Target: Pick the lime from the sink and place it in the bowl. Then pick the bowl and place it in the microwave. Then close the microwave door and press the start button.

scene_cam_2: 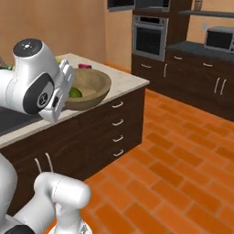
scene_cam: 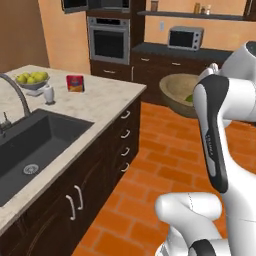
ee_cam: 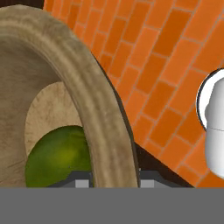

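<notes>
A white robot arm carries the wide, shallow light-brown wooden bowl (ee_cam: 98, 100) in the air beside the pale stone table (scene_cam: 100, 102), over orange brick floor (scene_cam_2: 183, 151). The small glossy green lime (ee_cam: 57, 157) rests inside. The tool (ee_cam: 111, 181) is clamped on the bowl's rim. Keeping the bowl level on the way to the microwave should stop the lime rolling out.

The counter (scene_cam: 95, 102) had a pale stone top. On it stood a white dish of yellow lemons (scene_cam: 32, 80), a small white shaker (scene_cam: 48, 93) and a red box (scene_cam: 75, 83). The dark sink (scene_cam: 35, 142) sat in it.
</notes>
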### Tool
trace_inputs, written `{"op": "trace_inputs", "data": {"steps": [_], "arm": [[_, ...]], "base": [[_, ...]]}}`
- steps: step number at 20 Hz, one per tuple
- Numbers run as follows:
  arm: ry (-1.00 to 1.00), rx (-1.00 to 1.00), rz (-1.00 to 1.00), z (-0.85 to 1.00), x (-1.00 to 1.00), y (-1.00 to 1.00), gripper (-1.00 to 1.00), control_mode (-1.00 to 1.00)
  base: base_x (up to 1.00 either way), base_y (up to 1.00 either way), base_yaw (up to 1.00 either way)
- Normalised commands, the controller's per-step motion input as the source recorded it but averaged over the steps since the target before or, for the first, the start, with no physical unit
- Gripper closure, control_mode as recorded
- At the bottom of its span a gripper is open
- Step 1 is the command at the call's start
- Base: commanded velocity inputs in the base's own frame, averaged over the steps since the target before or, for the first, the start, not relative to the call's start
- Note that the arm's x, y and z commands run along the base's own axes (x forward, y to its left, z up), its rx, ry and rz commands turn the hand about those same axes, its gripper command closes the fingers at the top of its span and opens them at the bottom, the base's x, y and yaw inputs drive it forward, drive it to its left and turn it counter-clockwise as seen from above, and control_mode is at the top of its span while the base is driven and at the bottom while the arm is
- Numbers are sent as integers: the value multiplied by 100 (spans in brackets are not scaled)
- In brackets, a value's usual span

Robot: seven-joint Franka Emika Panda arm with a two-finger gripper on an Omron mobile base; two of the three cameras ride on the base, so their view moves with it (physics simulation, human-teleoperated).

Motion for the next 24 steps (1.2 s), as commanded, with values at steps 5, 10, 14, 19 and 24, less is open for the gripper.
{"op": "trace_inputs", "data": {"steps": [5, 10, 14, 19, 24], "arm": [[0, 0, 0, 0, 0, 0, 100, 100], [0, 0, 0, 0, 0, 0, 100, 100], [0, 0, 0, 0, 0, 0, 100, 100], [0, 0, 0, 0, 0, 0, 100, 100], [0, 0, 0, 0, 0, 0, 100, 100]], "base": [[92, -100, 39], [99, -100, 26], [81, -100, 23], [54, -100, 15], [68, -100, 14]]}}
